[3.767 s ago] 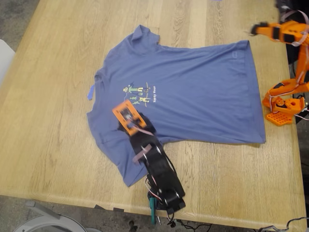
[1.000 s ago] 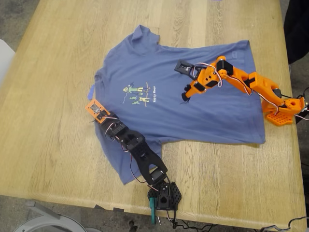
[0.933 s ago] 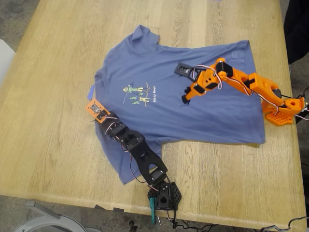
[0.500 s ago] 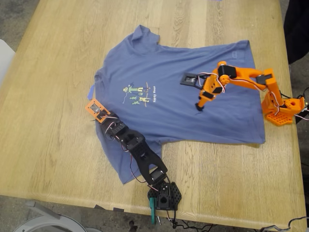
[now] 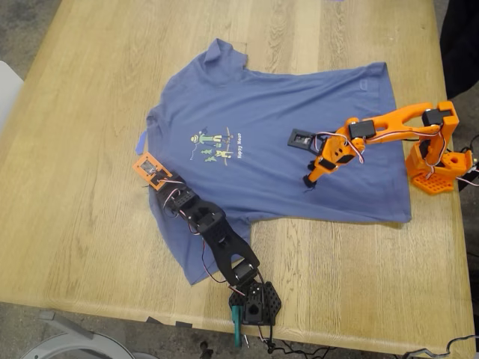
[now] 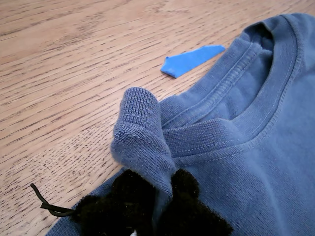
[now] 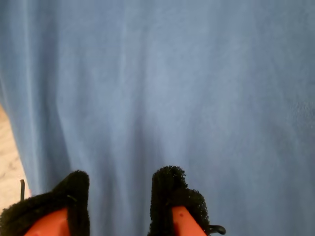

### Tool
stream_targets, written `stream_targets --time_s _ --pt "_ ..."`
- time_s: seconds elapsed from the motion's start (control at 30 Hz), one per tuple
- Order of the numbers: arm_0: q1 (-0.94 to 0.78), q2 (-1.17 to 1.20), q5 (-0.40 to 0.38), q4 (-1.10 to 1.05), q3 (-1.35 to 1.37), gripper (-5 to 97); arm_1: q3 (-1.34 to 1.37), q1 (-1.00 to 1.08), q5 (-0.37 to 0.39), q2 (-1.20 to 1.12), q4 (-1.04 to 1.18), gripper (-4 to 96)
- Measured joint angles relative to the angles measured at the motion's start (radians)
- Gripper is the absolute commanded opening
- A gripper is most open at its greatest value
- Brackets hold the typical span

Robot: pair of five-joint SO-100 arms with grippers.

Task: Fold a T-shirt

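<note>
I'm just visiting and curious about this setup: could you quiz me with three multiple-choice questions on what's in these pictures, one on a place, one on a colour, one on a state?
1. Where is the blue tape scrap?
A. on the wood beside the collar
B. on the chest print
C. on the orange arm

2. What colour is the T-shirt?
A. red
B. slate blue
C. white

3. What is my first gripper doing?
A. hanging open
B. pinching T-shirt fabric
C. holding the tape

Answers: 1 A, it lies on bare table by the neckline. 2 B, seen in every view. 3 B, fabric bunches between its pads.

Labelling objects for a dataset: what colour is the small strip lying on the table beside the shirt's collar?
Bright blue: the strip shows best in the first wrist view.
</note>
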Motion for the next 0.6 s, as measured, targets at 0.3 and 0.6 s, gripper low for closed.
stream_targets --time_s 0.3,0.6 --pt "0.0 0.0 0.0 0.0 0.0 0 0.015 0.02 -0.046 -0.061 -0.325 22.3" --pt "0.015 0.028 0.0 0.018 0.02 0 0.141 0.028 -0.055 -0.135 -0.509 21.9"
